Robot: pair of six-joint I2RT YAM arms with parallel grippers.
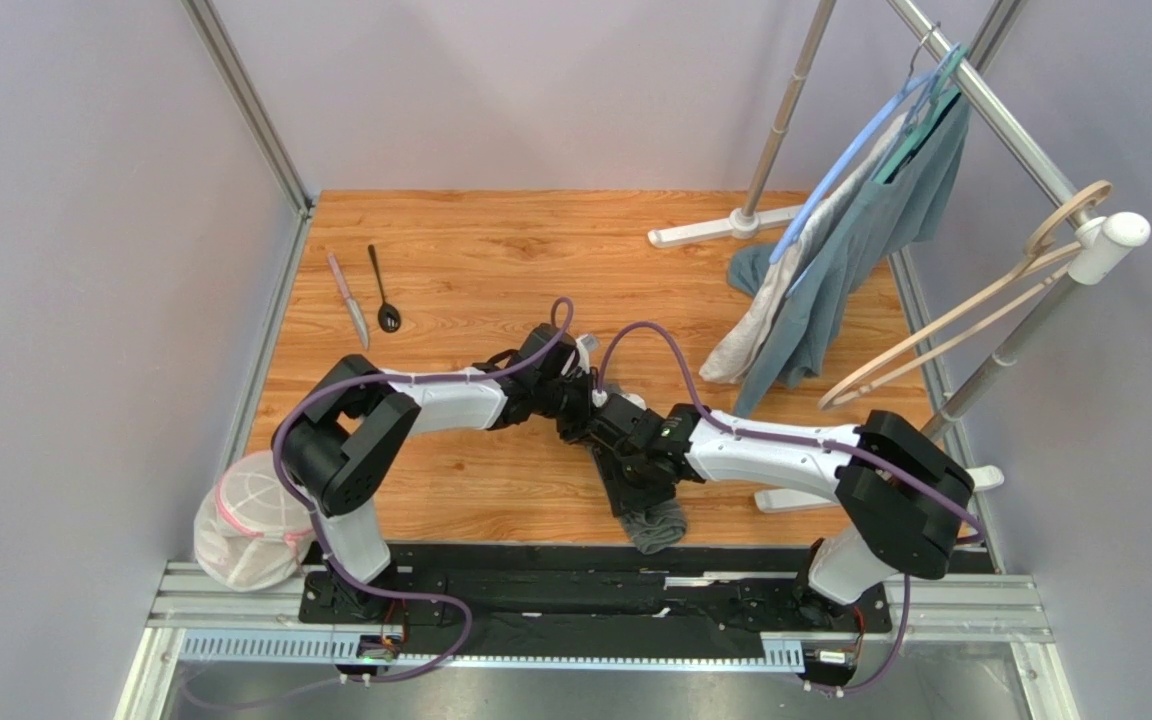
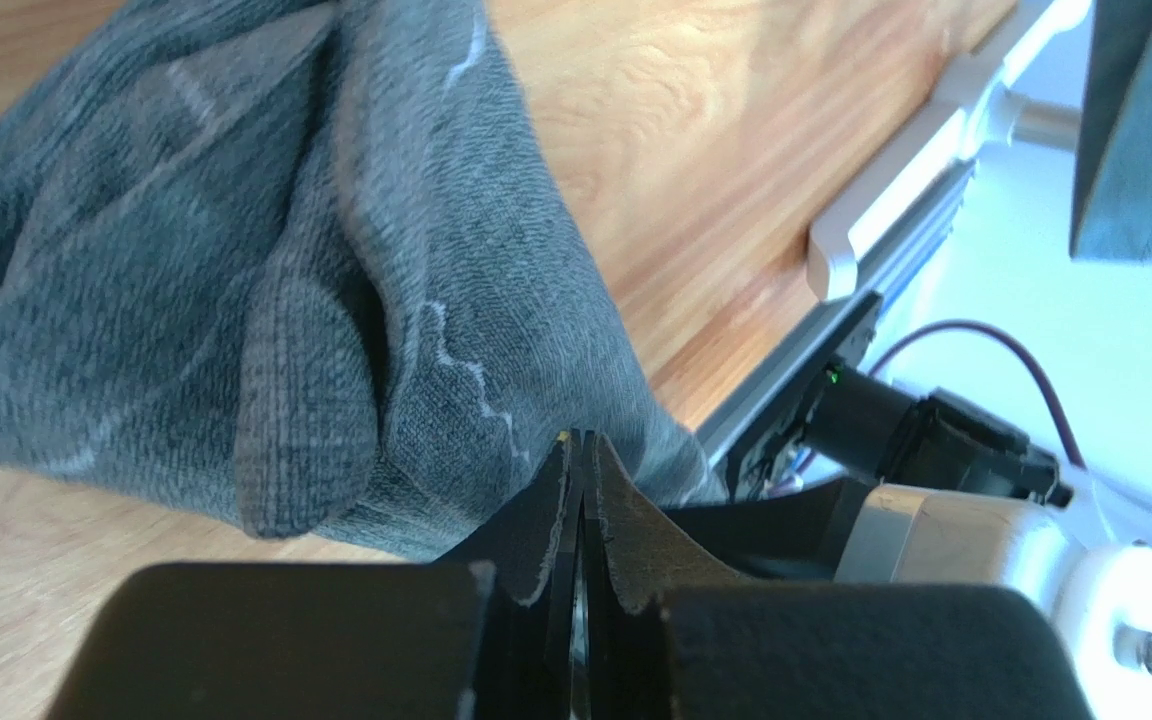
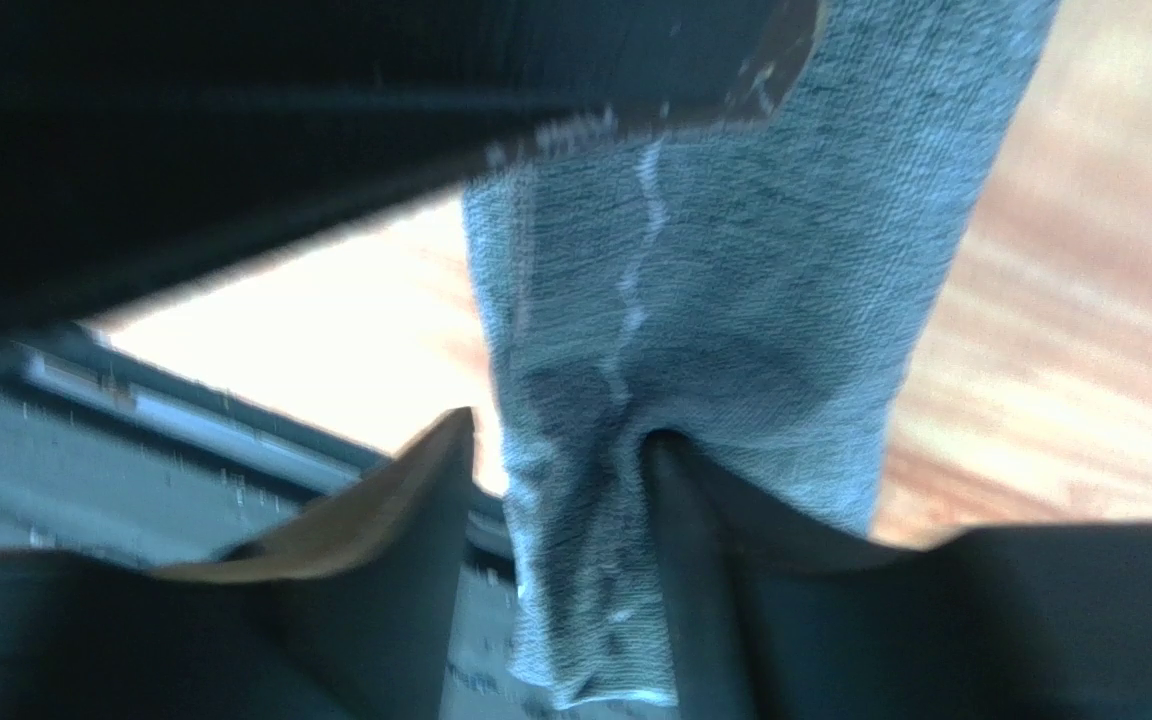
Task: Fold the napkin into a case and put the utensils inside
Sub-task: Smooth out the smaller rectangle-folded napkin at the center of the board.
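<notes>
The dark grey napkin with pale stitching hangs bunched between the two grippers at the table's front middle, its lower end near the front edge. My left gripper is shut, and its tips meet the napkin's edge. My right gripper is open, and the napkin runs down between its jaws, touching the right finger with a gap at the left one. The silver-grey knife and the black spoon lie side by side at the far left.
A teal-grey garment on blue hangers hangs from a rack at the back right, with the rack's white foot on the table. Wooden hangers stick out at the right. A white mesh bag sits at the front left corner.
</notes>
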